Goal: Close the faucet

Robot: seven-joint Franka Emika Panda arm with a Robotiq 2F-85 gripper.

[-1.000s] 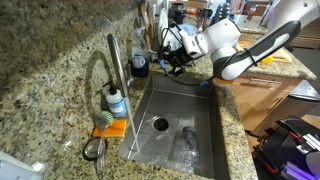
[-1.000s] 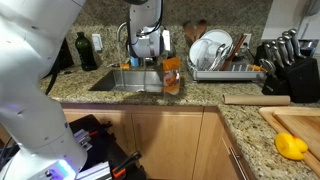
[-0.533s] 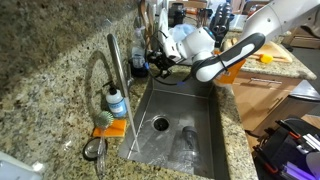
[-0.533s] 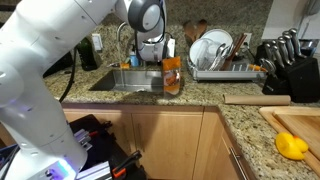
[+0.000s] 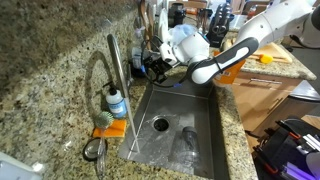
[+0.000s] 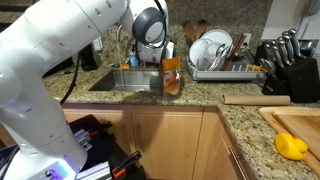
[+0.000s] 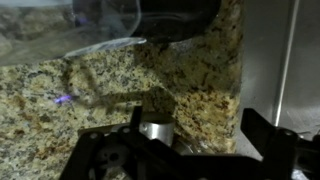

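Speckled tan-and-black granite worktop [image 7: 120, 85] fills most of the wrist view, which is dim and slightly blurred. The tool [image 7: 185, 152] comes in along the bottom edge, its two dark halves standing wide apart. A short silver cylinder [image 7: 155, 130] stands on the granite between them, nearer the left half. A grey metal strip [image 7: 290, 55] runs down the right side. At the top, a clear curved rim [image 7: 100, 45] lies beside a dark shape [image 7: 175, 20] too shadowed to identify.

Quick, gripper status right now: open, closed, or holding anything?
Gripper: open, with its fingers spread wide above the granite counter and nothing gripped.
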